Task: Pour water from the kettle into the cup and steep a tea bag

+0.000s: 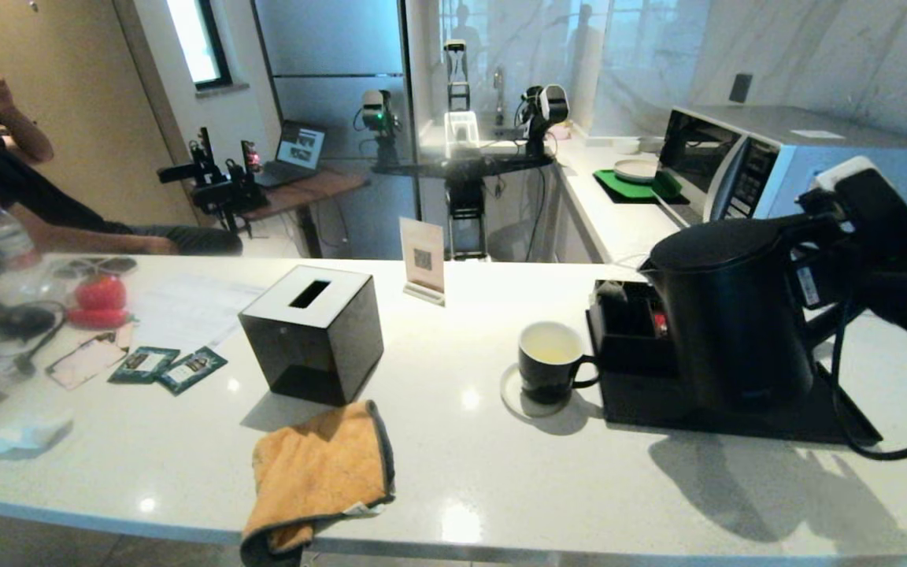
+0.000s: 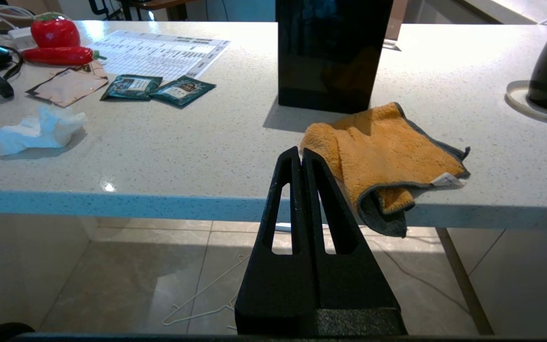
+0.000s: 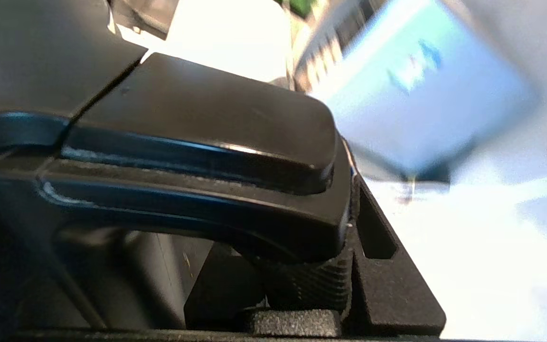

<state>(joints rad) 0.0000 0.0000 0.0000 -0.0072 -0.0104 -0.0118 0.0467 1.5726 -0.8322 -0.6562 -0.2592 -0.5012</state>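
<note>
Draped over the counter's near edge, an orange cloth [image 1: 320, 472] lies just before a black tissue box [image 1: 312, 331]. Further left sit two dark green packets [image 1: 168, 367] and a red pepper toy [image 1: 98, 302]. Right of the box, the cup [image 1: 552, 362] stands on a white coaster [image 1: 518, 398], touching a black tray [image 1: 737, 421]. The kettle [image 1: 729, 315] hangs over the tray, its handle clamped by the right gripper [image 3: 330, 266]. Above the counter's height is the left gripper [image 2: 301, 156], fingers pressed together.
</note>
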